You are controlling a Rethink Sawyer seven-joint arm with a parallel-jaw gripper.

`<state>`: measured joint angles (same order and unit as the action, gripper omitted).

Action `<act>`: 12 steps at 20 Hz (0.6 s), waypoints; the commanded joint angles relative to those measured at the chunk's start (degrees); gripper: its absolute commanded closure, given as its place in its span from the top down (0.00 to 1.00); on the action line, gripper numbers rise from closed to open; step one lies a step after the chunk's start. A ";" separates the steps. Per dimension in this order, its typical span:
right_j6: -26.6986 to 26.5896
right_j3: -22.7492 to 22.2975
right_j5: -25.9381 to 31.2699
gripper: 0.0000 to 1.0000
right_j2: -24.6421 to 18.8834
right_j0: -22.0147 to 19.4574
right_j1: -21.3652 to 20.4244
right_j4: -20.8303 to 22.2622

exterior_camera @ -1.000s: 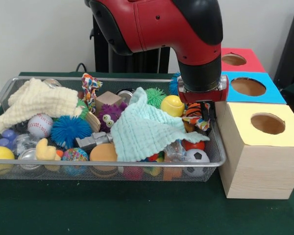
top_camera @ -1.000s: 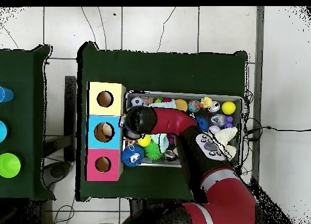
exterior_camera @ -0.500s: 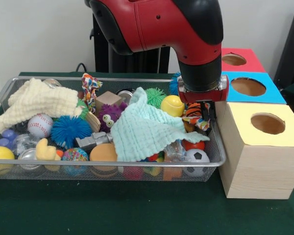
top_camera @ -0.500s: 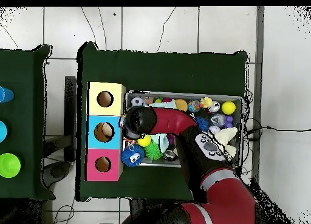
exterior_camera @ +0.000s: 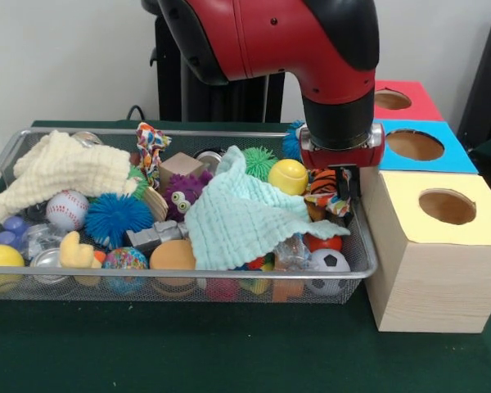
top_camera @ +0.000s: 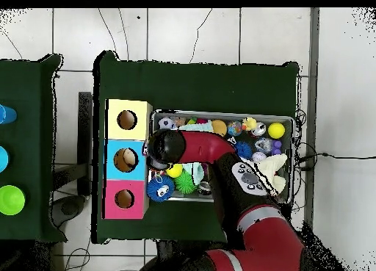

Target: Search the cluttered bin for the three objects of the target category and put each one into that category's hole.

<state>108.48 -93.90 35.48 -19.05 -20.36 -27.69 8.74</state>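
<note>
Bin [exterior_camera: 8, 160] of silver mesh takes up most of the table, and it's absolutely stuffed. Next to its end stand three wooden boxes in a row: yellow-topped box [exterior_camera: 430, 246] nearest the camera, then the blue-topped box [exterior_camera: 450, 155], then the red-topped box [exterior_camera: 413, 102]. The target hole [exterior_camera: 415, 145] is the round one in the blue top. From overhead I think there's something pale sitting down inside that hole [top_camera: 125, 159], so maybe one animal is already in, but honestly I can't be sure.

Over the bin's box-side end hangs the big red arm [exterior_camera: 270, 37]. Its gripper [exterior_camera: 335, 182] is right down on an orange striped tiger toy [exterior_camera: 326, 192] that sits by the bin's end wall, next to the yellow tennis ball [exterior_camera: 288, 176]. The black fingers look like they're around the tiger, but the wrist and the toy hide too much, so whether they're pinching it or only straddling it, I cannot tell.

Mid-size stuff: a mint cloth [exterior_camera: 241, 217] draped across the middle, a cream cloth [exterior_camera: 65, 172] at the far end.

Small stuff still to go: the pale yellow duck [exterior_camera: 76, 251] sits at the front of the bin at the opposite end from the boxes, clearly untouched. A purple fuzzy creature [exterior_camera: 182, 195] with googly eyes sits mid-bin too.

So my read: the tiger is the one being worked on now, nothing's visibly over the blue hole yet, and at least the duck is left after that.
</note>
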 commanded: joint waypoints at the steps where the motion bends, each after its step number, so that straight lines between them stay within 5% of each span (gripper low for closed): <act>1: 4.27 -2.11 0.13 0.00 2.00 3.16 2.57 2.45; 9: 5.05 0.25 -2.59 0.00 4.66 4.98 5.01 2.38; 10: 4.39 0.09 -3.08 1.00 4.44 4.70 5.14 2.18; 12: 3.80 -0.18 -3.74 1.00 4.02 4.27 5.21 2.36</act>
<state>108.48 -92.94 35.53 -15.02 -17.13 -28.26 8.84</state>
